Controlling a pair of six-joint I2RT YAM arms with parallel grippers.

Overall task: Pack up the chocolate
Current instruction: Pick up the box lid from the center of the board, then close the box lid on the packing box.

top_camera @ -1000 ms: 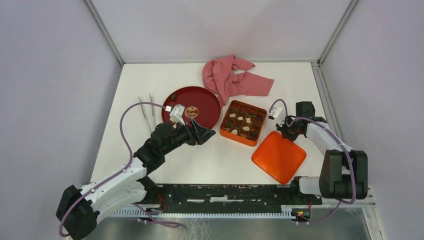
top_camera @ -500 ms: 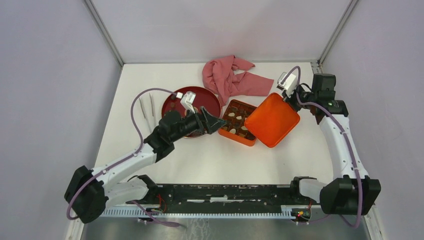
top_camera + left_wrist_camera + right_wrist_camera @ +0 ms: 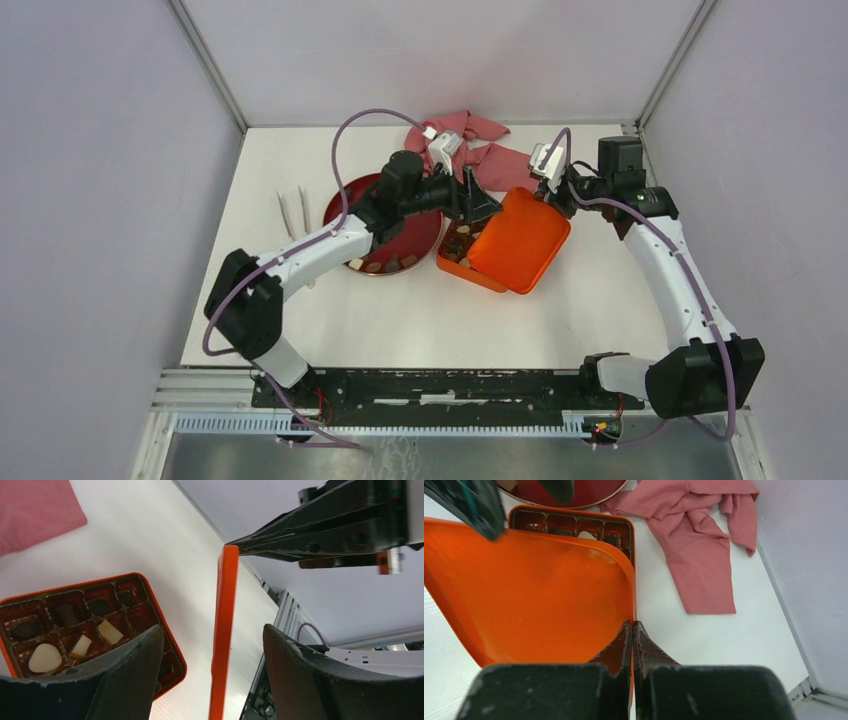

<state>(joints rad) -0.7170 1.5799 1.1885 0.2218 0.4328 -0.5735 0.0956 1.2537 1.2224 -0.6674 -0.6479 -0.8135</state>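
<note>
No writing, label, brand, number or sign can be read in any of the three views. The orange lid point(image 3: 520, 238) and the orange tin point(image 3: 478, 279) show only plain colour, with no print or marking.
</note>
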